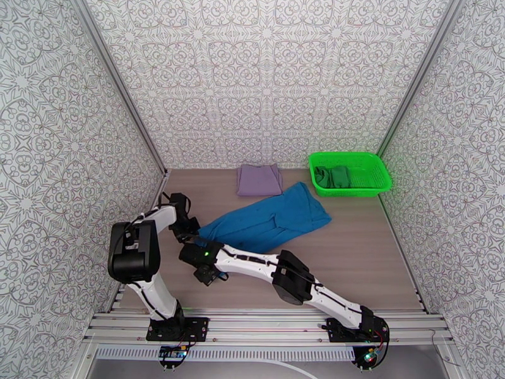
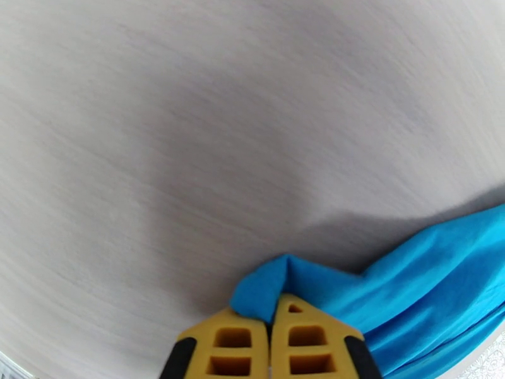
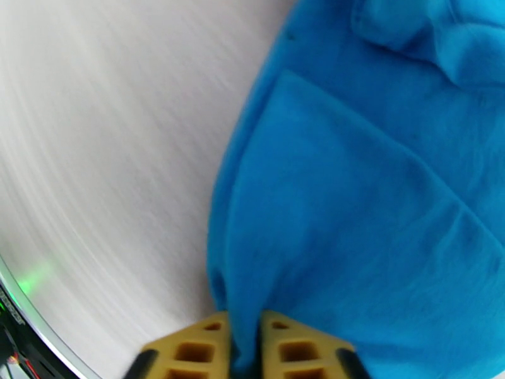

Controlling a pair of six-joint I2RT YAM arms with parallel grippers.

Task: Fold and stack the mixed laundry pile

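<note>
Both arms were down at the near-left end of the blue shirt [image 1: 271,219]. The shirt lay spread on a slant across the middle of the table [image 1: 366,260], with its far end pointing up toward the basket [image 1: 351,156].

The left gripper [image 2: 273,312] had its yellow jaws pinched right together on a small corner of the shirt. A nub of blue poked out past the tips, and in the left wrist view the rest of the cloth trailed off to the right over bare tabletop.

The right gripper [image 3: 245,323] was clamped too. The thin slot between its jaws was stuffed with the shirt's edge, and the fabric fanned out away from it with a few long creases.

From above, the two grippers sat just beside each other at that same end of the shirt, the left one a little further back.

The lavender piece [image 1: 259,179] was lying flat and folded-looking at the back of the table, near the shirt's far end. I couldn't tell whether they touched. The dark green piece [image 1: 333,176] was bunched in the left half of the basket, over in the back right corner.
</note>
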